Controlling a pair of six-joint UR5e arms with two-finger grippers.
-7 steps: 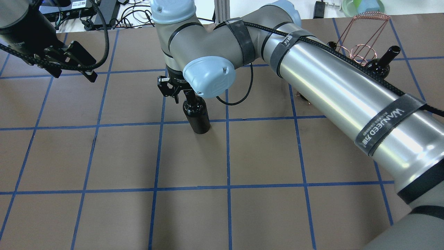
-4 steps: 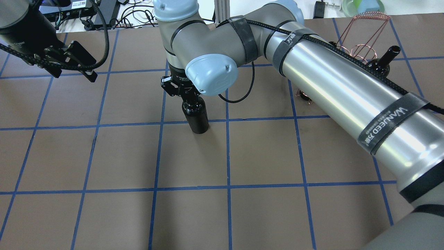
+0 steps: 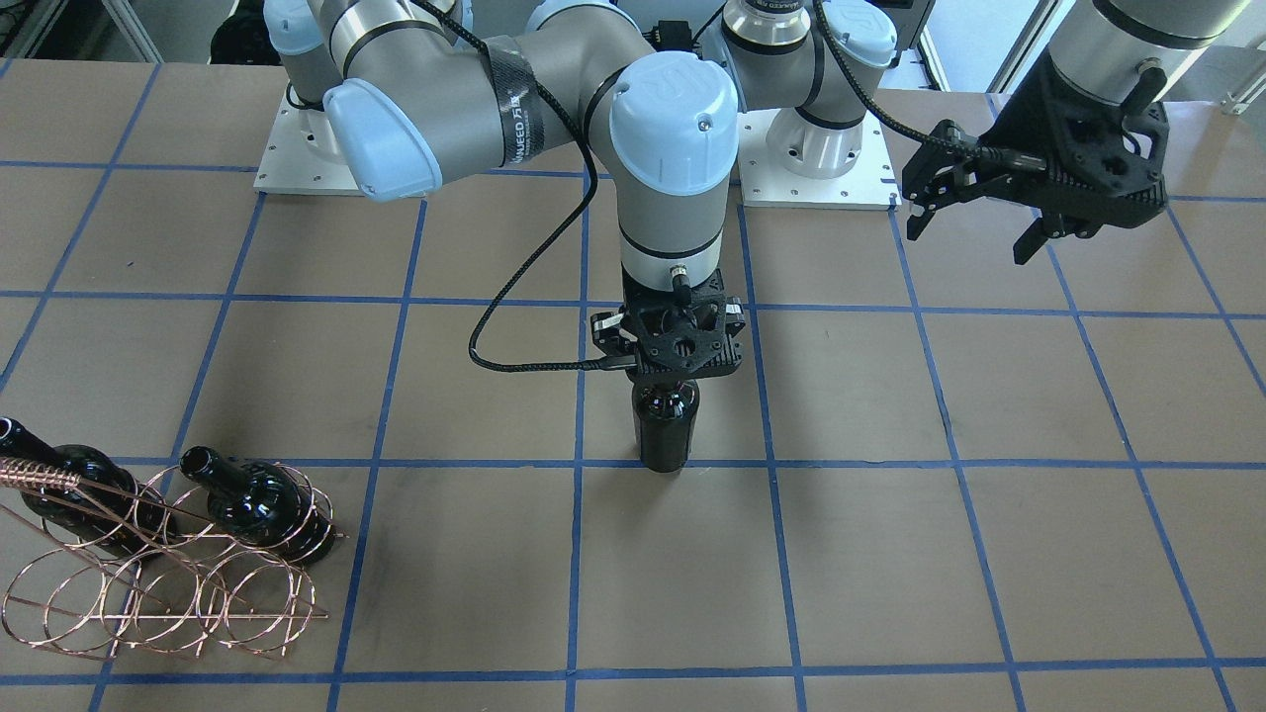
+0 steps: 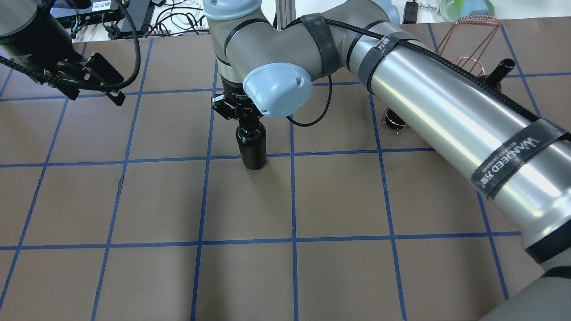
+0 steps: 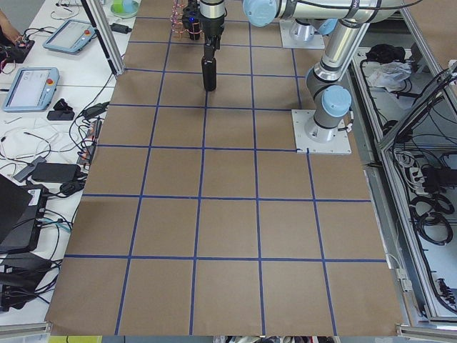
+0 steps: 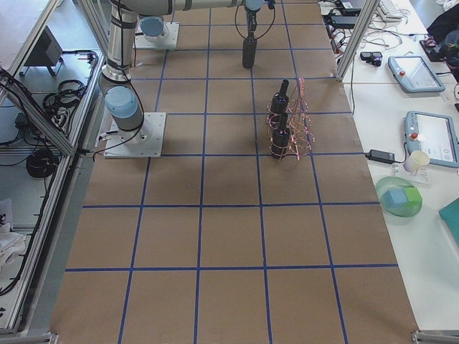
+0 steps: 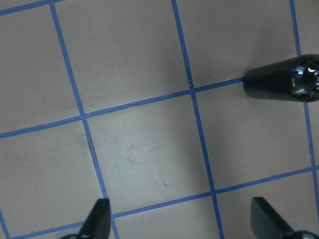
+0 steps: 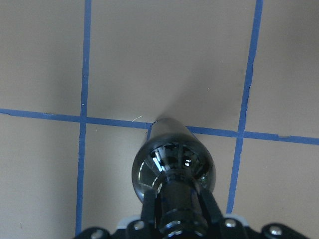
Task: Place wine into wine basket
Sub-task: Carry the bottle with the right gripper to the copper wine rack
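Observation:
A dark glossy wine bottle (image 3: pixel 665 432) is upright at the table's middle, its base at a blue tape line. My right gripper (image 3: pixel 668 374) is shut on its neck from above. The right wrist view shows the fingers (image 8: pixel 208 208) clamped on the neck above the bottle's shoulder (image 8: pixel 172 157). The bottle also shows in the overhead view (image 4: pixel 253 150). The copper wire wine basket (image 3: pixel 168 588) lies at the table's end on my right and holds two more dark bottles (image 3: pixel 259 501) (image 3: pixel 71 491). My left gripper (image 3: pixel 971 229) is open, empty and raised.
The brown table (image 4: pixel 339 200) carries a blue tape grid. My right arm (image 4: pixel 446 116) hides much of the basket (image 4: pixel 466 62) in the overhead view. Cables and controllers sit past the far edge (image 4: pixel 134 18). A green bowl (image 6: pixel 399 198) stands on the side bench.
My right gripper has moved a little toward the far right over the bottle. The bottle has gone from leaning to nearly upright. The left arm has not moved.

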